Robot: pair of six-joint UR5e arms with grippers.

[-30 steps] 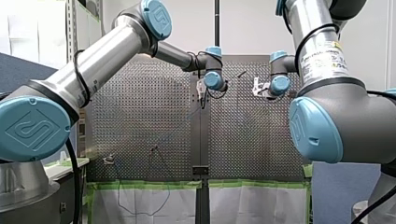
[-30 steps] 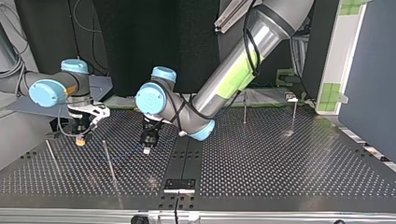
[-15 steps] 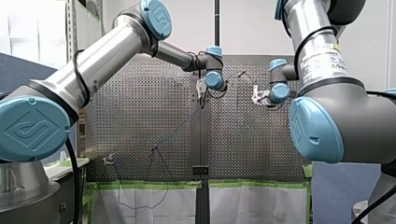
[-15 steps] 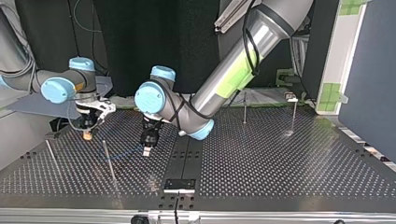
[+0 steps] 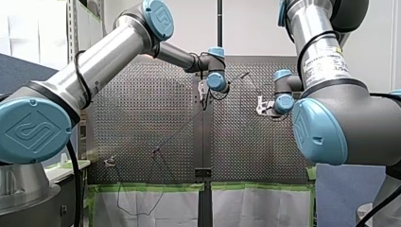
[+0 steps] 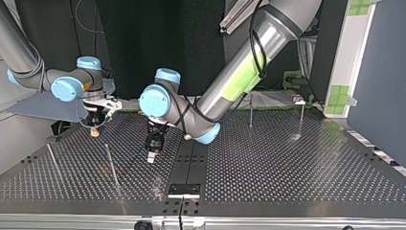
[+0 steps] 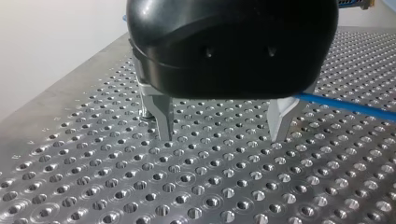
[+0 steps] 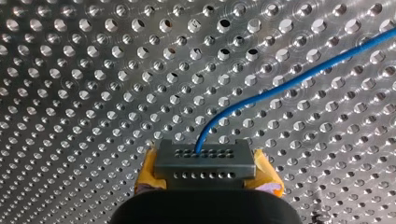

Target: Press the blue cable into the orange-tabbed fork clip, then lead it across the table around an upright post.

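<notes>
**Blue cable (image 8: 289, 81) gripped at our right, post standing between the grippers**

Perforated table (image 6: 287, 172) spreads beneath both arms. Our left arm (image 6: 239, 72) reaches in past the middle, and our right arm (image 6: 67, 88) comes in low at the top view's left. Our right gripper (image 6: 95, 130) is clamped on the blue cable, its yellow pads (image 8: 264, 170) apart with a grey holed block between them, and it is the one in charge of the line. Our left gripper (image 7: 222, 135) hangs just above the table with its metal fingers (image 7: 161, 114) apart and nothing between them.

The cable leaves the right gripper straight ahead, then slants across the holes toward the left gripper, passing just beside one of its fingers. In the top view a thin upright post (image 6: 111, 165) stands between the two grippers, nearer the camera than either. We judge it the likeliest post to lead the cable around. Another post (image 6: 53, 162) stands at that view's far left, and two more (image 6: 251, 112) (image 6: 301, 117) are well apart at its right. We cannot pick out the orange-tabbed clip with any certainty.
</notes>
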